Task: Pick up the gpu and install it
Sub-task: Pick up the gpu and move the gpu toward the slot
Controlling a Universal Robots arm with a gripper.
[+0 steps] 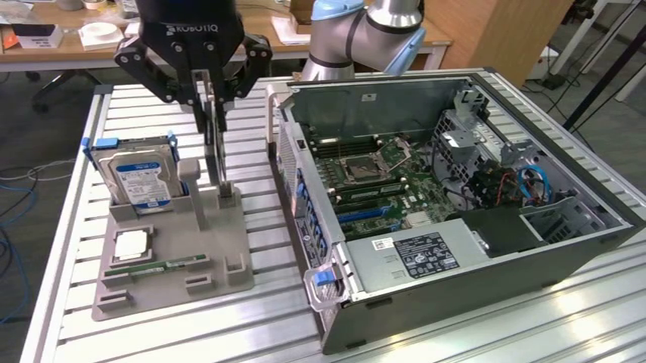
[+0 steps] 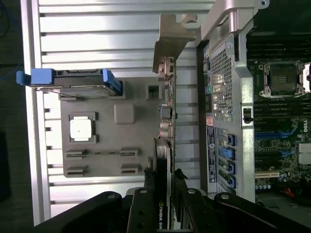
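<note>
GPU (image 1: 215,151) edge-on in the gripper (image 1: 209,98), over the grey parts holder (image 1: 172,249).

The two fingers (image 2: 149,180) are opening at the card's flat faces near its upper end. The card is upright, its lower end at the holder's slotted posts; contact there cannot be confirmed. In the wrist view the silver bracket (image 2: 172,41) sits at the card's far end, away from the gripper. The hard drive (image 1: 141,178) stands in its cradle just beside the card, on the exterior view's left. The open computer case (image 1: 333,249) lies on the exterior view's right, with its motherboard (image 1: 368,178) exposed. Holder and case both rest on the slatted aluminium table (image 1: 151,333).
</note>
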